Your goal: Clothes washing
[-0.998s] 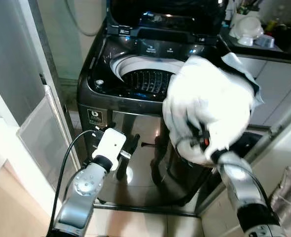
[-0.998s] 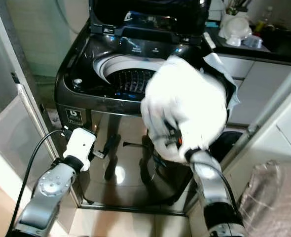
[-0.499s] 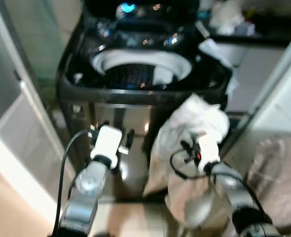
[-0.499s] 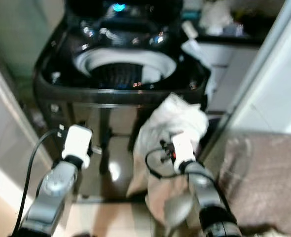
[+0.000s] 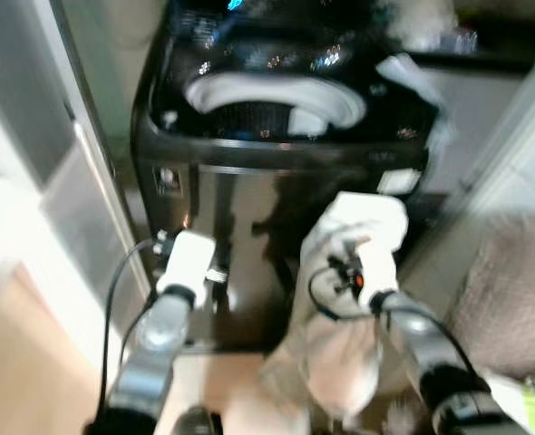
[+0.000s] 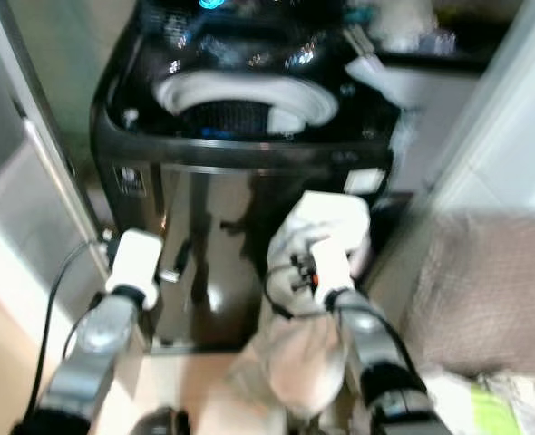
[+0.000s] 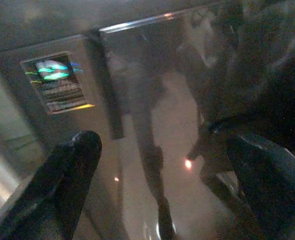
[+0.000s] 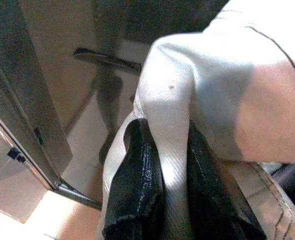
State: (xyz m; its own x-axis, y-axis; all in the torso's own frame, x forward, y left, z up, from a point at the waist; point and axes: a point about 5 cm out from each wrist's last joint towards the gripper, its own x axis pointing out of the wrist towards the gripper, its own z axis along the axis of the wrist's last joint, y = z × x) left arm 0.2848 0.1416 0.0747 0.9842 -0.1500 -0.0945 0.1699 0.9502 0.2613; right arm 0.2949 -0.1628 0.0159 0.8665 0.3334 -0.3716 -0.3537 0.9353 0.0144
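A black top-loading washing machine (image 5: 277, 172) stands in front of me with its lid up and its white drum ring (image 5: 272, 95) showing. My right gripper (image 8: 170, 170) is shut on a white garment (image 5: 340, 308) that hangs low before the machine's shiny front, its lower end near the floor. In the right wrist view a fold of the white garment (image 8: 227, 95) is pinched between the two black fingers (image 8: 137, 185). My left gripper (image 7: 162, 180) is open, held low in front of the machine's front panel (image 7: 152, 130), with nothing between its fingers (image 7: 67, 175).
A white cloth (image 5: 413, 82) lies over the machine's right rim. A grey door frame (image 5: 86, 154) runs close on the left. A brownish fabric heap (image 6: 494, 290) sits at the right, beside a white wall edge (image 6: 485, 109). A dark countertop with items is at the back right.
The view has shifted and blurred as the camera moved back. My right gripper and the white garment have dropped from above the drum rim to low in front of the machine.
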